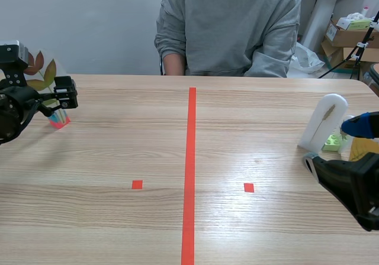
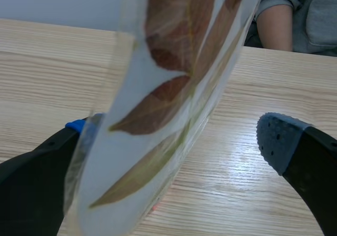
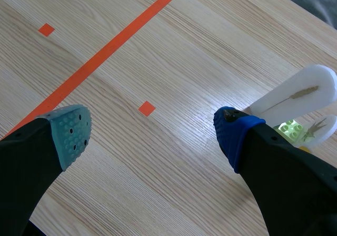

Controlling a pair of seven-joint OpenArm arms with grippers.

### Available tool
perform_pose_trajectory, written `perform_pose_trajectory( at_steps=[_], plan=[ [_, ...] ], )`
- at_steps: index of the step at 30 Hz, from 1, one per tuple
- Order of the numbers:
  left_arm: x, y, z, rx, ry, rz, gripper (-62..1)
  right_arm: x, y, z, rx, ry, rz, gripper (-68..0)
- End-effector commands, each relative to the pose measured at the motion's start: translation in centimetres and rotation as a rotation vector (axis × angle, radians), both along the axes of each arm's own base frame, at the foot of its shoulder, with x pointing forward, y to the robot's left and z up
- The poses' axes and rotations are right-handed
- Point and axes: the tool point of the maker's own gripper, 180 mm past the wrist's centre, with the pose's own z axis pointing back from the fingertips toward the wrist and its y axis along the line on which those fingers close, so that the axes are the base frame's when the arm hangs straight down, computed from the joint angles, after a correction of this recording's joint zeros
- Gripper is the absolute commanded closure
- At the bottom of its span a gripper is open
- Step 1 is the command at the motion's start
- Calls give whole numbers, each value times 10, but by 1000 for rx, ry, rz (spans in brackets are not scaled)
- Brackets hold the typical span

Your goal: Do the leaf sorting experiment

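Inside left claw (image 2: 177,133), leaf card (image 2: 168,88)

Bright, even room light falls from above on the bench (image 1: 118,152). The shadows are weak, with soft edges. At the right, a pale glare shines on the wood just beside the white card (image 1: 324,123), and such glare shows in both wrist views too. The glossy leaf card (image 2: 158,120) catches a little light.
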Motion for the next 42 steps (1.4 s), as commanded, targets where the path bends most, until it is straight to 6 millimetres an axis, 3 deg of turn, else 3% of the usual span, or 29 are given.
perform_pose_trajectory(
  at_steps=[1, 11, 19, 22, 31, 37, 42],
  plan=[
    [5, 13, 20, 26, -54, 13, -622, 5, -1, 7, 5, -28, -5, -477],
    [-25, 47, 23, 130, -52, 30, -623, 4, -2, 7, 2, -27, -5, -477],
    [-84, 46, 41, 232, -85, -22, -623, 4, -2, 6, -3, -25, -5, -477],
    [-113, 29, 50, 266, -101, -75, -623, 4, -2, 6, -4, -25, -5, -477],
    [-198, -53, 55, 269, -53, -304, -623, 4, -2, 6, -3, -24, -5, -477],
    [-228, -98, 72, 187, -32, -428, -623, 4, -2, 6, -4, -23, -6, -477],
    [-243, -121, 78, 181, 13, -518, -623, 1, -1, 2, -17, -3, 11, -477]
  ],
)
